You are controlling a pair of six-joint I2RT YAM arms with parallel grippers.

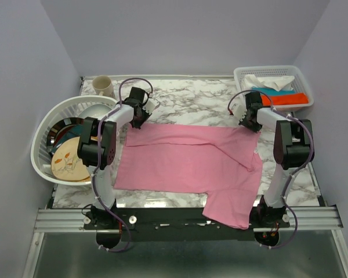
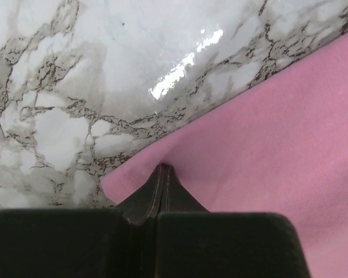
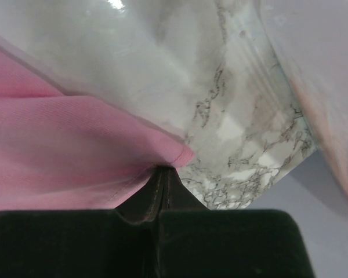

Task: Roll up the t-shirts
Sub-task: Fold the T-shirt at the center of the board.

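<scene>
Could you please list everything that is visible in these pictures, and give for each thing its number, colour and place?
t-shirt: one, pink, spread on the table, one part over the near edge
table: one, white marble with grey veins, under everything
mug: one, beige, far left corner
rack: one, white, round, left edge
dishes: several, cream patterned, dark, silver, in the rack
basket: one, white, far right corner
cloths: at least three, white, teal, orange, in the basket
left gripper: one, black, shut on the t-shirt's far left corner
right gripper: one, black, shut on its far right corner
</scene>
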